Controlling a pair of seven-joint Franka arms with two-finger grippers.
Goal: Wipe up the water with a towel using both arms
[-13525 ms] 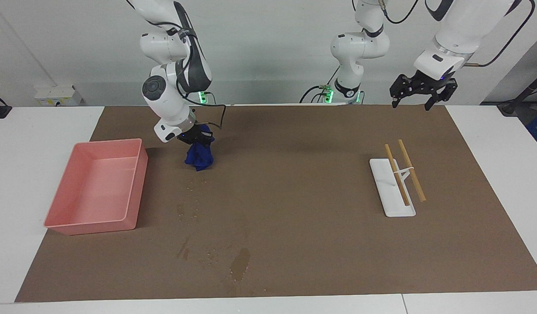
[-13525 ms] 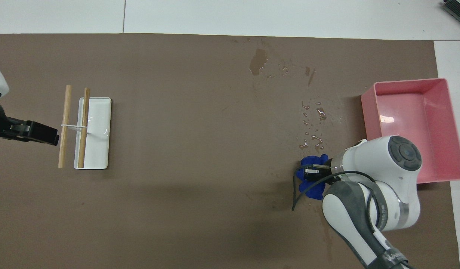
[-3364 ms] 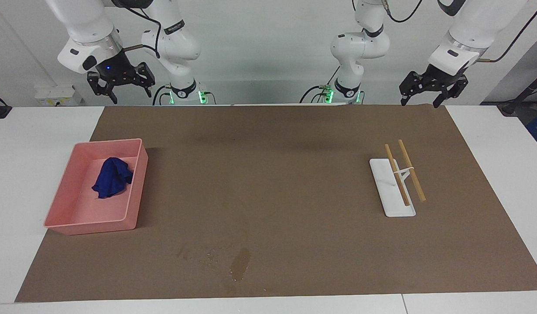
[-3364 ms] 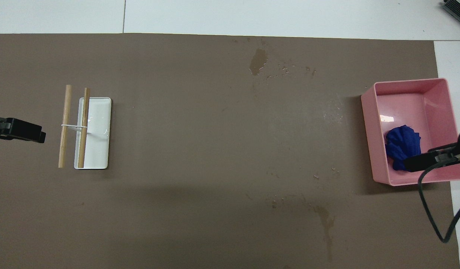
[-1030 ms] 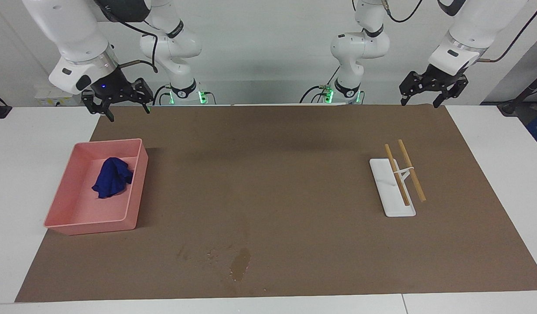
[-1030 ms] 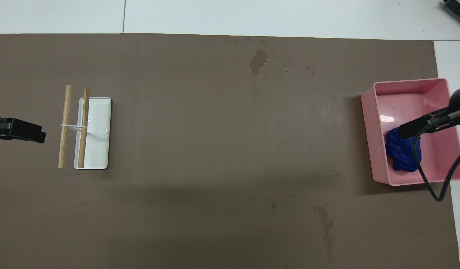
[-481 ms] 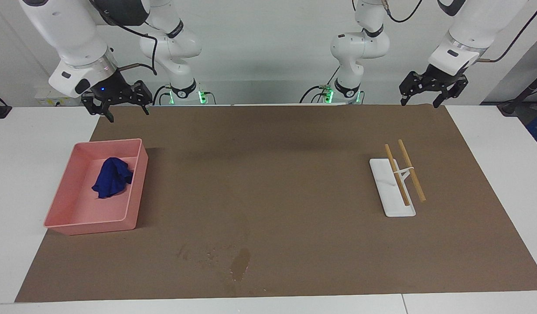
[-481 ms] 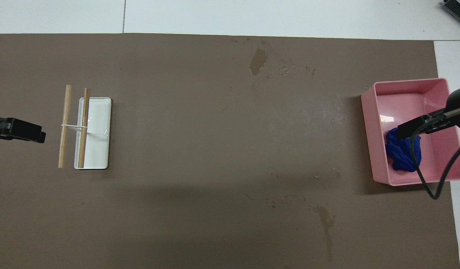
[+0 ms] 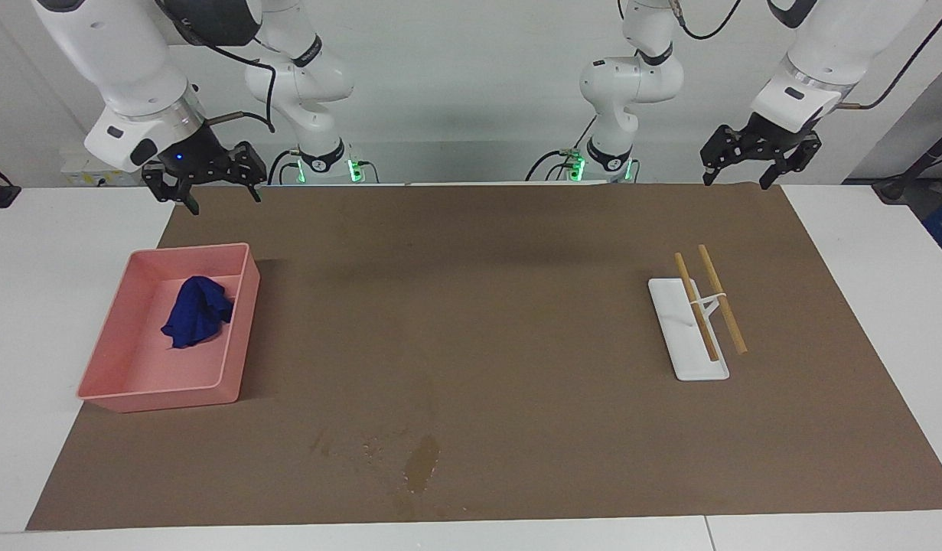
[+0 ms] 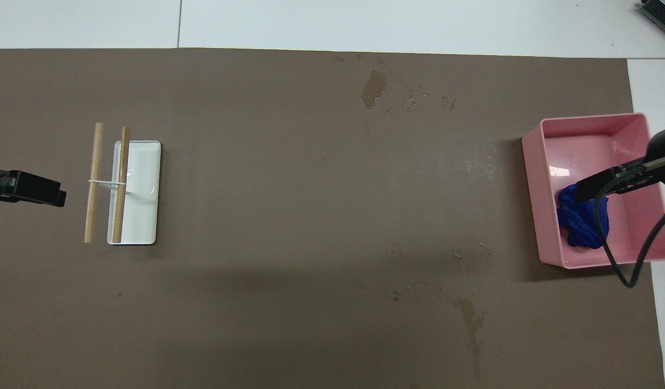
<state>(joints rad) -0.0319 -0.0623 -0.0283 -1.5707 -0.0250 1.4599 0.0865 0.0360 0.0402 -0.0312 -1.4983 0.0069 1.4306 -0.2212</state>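
Note:
The blue towel lies crumpled inside the pink tray, with nothing holding it. My right gripper hangs open and empty in the air over the mat's edge at the robots' end, beside the tray. A darker blotch of water with small droplets around it sits on the mat at the end farthest from the robots. A thin wet streak marks the mat closer to the robots. My left gripper waits open above the mat's corner at its own end.
A white tray carrying two wooden sticks sits toward the left arm's end of the brown mat. The right arm's black cable dangles over the pink tray.
Since the earliest frames the right gripper has let go of the towel, which now lies in the pink tray, and the droplets beside the tray are gone. Over the last second nothing visibly moved.

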